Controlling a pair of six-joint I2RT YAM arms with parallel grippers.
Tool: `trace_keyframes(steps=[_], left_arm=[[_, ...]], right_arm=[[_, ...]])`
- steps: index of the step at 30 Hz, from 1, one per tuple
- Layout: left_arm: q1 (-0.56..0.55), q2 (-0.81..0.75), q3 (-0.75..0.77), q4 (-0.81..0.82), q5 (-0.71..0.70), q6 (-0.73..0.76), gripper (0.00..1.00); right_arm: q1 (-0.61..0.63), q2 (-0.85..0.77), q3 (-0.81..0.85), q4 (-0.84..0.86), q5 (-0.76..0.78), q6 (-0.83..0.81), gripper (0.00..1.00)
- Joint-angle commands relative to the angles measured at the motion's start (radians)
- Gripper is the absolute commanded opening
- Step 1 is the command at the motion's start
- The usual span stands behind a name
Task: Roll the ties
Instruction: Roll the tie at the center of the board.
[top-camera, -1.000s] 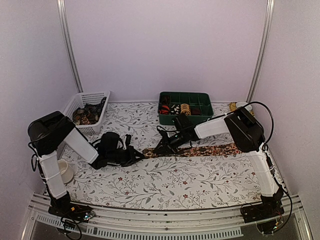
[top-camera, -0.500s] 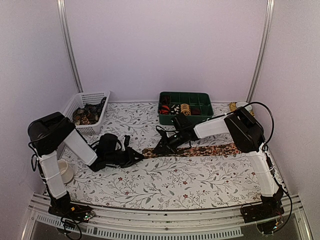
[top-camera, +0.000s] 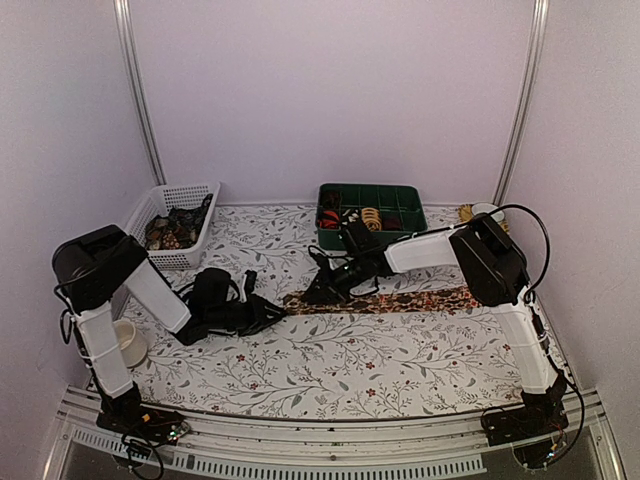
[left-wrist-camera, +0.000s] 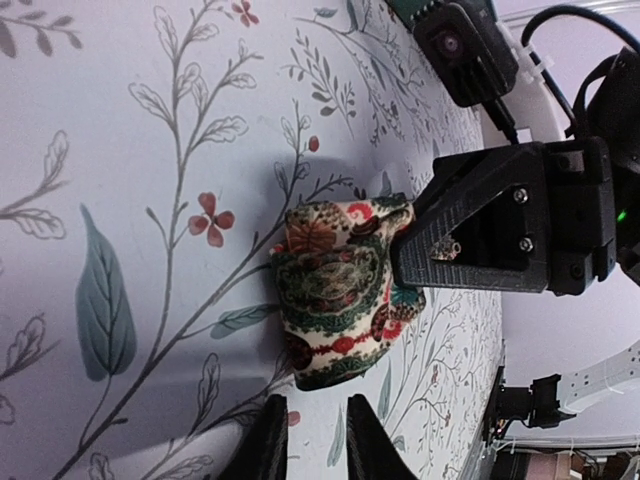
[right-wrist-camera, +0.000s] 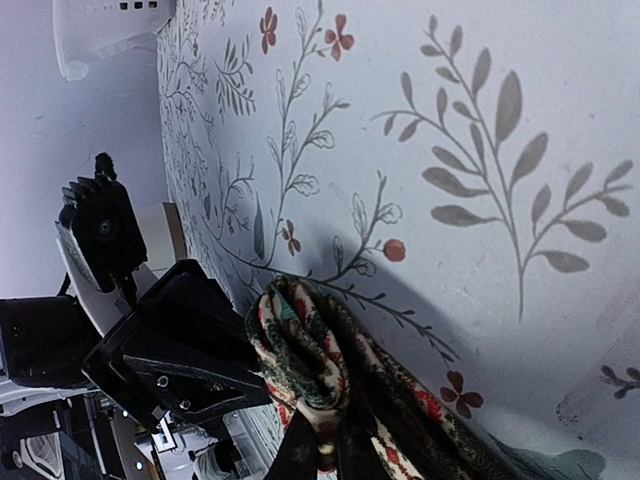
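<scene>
1. The tie (top-camera: 410, 300), dark w/ floral print, lies flat on the table (top-camera: 350, 370). It runs left–right, mid-right, just in front of the green tray (top-camera: 372, 240). Most of its length is still flat, so I'd judge the roll is only just begun.
2. Its left end (left-wrist-camera: 340, 295) is doubled over into a small loose curl, approx. one turn, which is the core of the roll. Can't tell if the curl rests on the table or sits just above it.
3. R hand (right-wrist-camera: 322, 455) is clamped tight on that curl, pinching the layers together. Prob. this keeps the turn from springing open before the next wrap.
4. L hand (left-wrist-camera: 315, 425) is just beside the curl, facing the R hand. Its fingers are a little apart w/ nothing between them and don't touch the fabric. Prob. it's placed to pin or take the curl so the R hand can re-grip.
5. The arms come in from opposite sides, so the free length trails off right w/ nothing lying on it.
6. The tray holds finished rolls (top-camera: 352, 215) in its left-side compartments, likely where this one goes.
7. The white basket (top-camera: 190, 258) is far left, well apart, w/ more ties (top-camera: 175, 228) inside.
8. Risk: the curl looks loose and could unwind at a handover.
</scene>
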Motion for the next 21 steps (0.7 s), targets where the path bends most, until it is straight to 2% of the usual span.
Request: trace_keyframes(steps=[1, 10, 16, 21], left_arm=[[0.018, -0.043, -0.031, 0.042, 0.009, 0.005, 0.23], [0.058, -0.117, -0.046, 0.035, -0.001, 0.025, 0.34], [0.063, -0.065, 0.03, -0.042, 0.028, 0.031, 0.37], [0.055, -0.03, 0.026, -0.017, 0.043, 0.003, 0.39]], right_arm=[[0.007, -0.152, 0.032, -0.026, 0.013, -0.02, 0.06], [0.018, -0.111, 0.049, -0.015, 0.003, -0.007, 0.06], [0.024, -0.096, 0.054, -0.016, -0.003, -0.003, 0.06], [0.026, -0.087, 0.054, -0.037, -0.006, -0.003, 0.06]])
